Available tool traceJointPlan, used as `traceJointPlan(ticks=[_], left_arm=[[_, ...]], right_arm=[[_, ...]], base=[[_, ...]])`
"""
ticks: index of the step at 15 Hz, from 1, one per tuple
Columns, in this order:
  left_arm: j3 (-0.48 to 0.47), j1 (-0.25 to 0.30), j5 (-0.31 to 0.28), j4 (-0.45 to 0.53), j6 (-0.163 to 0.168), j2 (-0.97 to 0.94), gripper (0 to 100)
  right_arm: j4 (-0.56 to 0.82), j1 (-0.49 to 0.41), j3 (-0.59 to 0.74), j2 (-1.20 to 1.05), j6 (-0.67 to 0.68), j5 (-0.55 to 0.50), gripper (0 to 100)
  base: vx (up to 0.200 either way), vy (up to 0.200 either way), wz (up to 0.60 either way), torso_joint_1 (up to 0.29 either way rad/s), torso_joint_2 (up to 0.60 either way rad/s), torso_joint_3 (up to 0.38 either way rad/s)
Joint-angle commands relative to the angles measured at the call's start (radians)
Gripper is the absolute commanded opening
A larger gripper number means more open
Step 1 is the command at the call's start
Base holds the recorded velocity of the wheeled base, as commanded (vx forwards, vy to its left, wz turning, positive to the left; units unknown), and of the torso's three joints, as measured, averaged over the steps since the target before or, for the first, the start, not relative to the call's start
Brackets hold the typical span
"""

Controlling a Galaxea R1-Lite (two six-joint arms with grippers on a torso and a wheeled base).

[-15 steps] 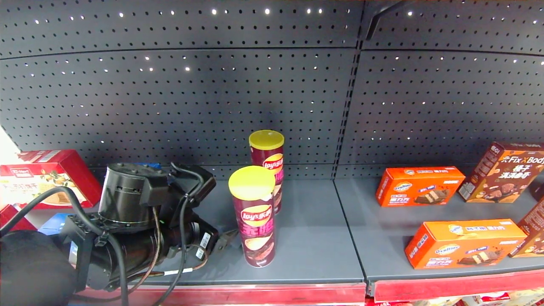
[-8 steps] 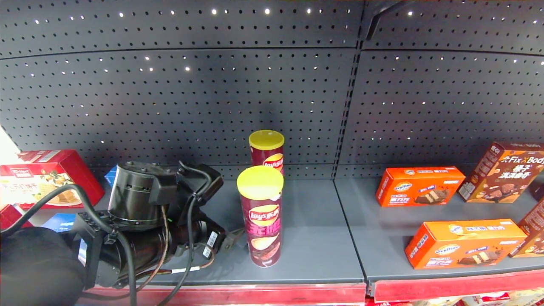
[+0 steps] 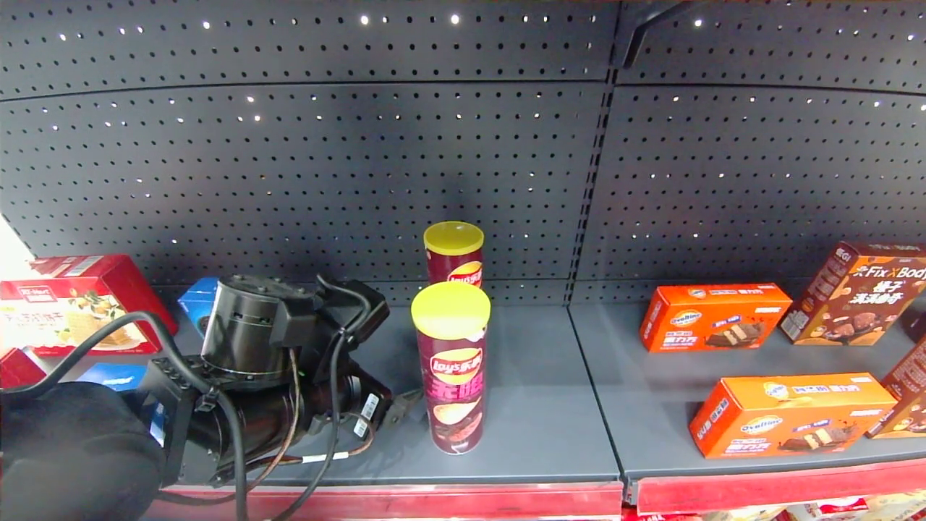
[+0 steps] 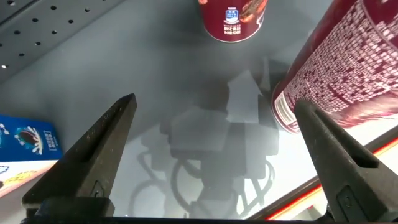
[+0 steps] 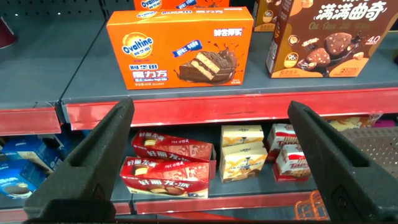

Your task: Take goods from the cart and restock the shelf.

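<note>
Starting nearest to us, the right end effector [image 5: 211, 155] hangs in front of the shelf [image 3: 535, 412] with its fingers spread wide and nothing between them. It faces an orange box [image 5: 180, 46] lying at the front edge on the right, and red boxes [image 5: 168, 165] on the level below.

On the left, the left end effector [image 4: 214, 102] sits low over the front of the shelf. It is released, its fingers apart with bare shelf between them. The near can [image 3: 451, 365] stands upright on its base just beside one fingertip, outside the gap. We cannot tell whether the two touch.

Directly behind it, the far can [image 3: 453, 253] stands upright close to the perforated back panel [image 3: 362, 181], so the two cans form a front-to-back row. Farther right, a second orange box [image 3: 712, 316] and a brown box [image 3: 854, 293] lie near the back.

We judge the near can to be delivered: it rests on the shelf with no grip on it. For this item, only drawing the left arm clear without knocking it seems to remain. Bare shelf lies on either side of the cans, so we take the restocking as part done, with room for more goods.
</note>
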Motion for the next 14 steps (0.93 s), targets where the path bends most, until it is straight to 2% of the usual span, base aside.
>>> traceJointPlan(ticks=[1, 6, 8, 11, 14], left_arm=[[-0.003, 0.0, 0.001, 0.0, 0.0, 0.007, 100], [-0.012, 0.003, 0.001, 0.001, 0.0, 0.017, 100], [-0.015, 0.022, 0.001, 0.001, 0.0, 0.002, 100], [-0.031, 0.083, 0.007, 0.001, -0.002, -0.102, 100], [0.008, 0.204, 0.002, 0.003, 0.001, -0.279, 100]], right_arm=[[0.0, 0.0, 0.0, 0.002, 0.001, 0.0, 100], [0.0, 0.0, 0.0, 0.002, 0.0, 0.0, 100], [-0.001, 0.0, 0.0, 0.002, 0.0, 0.0, 100], [0.0, 0.0, 0.0, 0.002, 0.0, 0.0, 100], [0.0, 0.0, 0.0, 0.002, 0.0, 0.0, 100]], base=[[0.0, 0.0, 0.0, 0.0, 0.0, 0.0], [0.0, 0.0, 0.0, 0.0, 0.0, 0.0], [0.0, 0.0, 0.0, 0.0, 0.0, 0.0], [0.0, 0.0, 0.0, 0.0, 0.0, 0.0], [0.0, 0.0, 0.0, 0.0, 0.0, 0.0]])
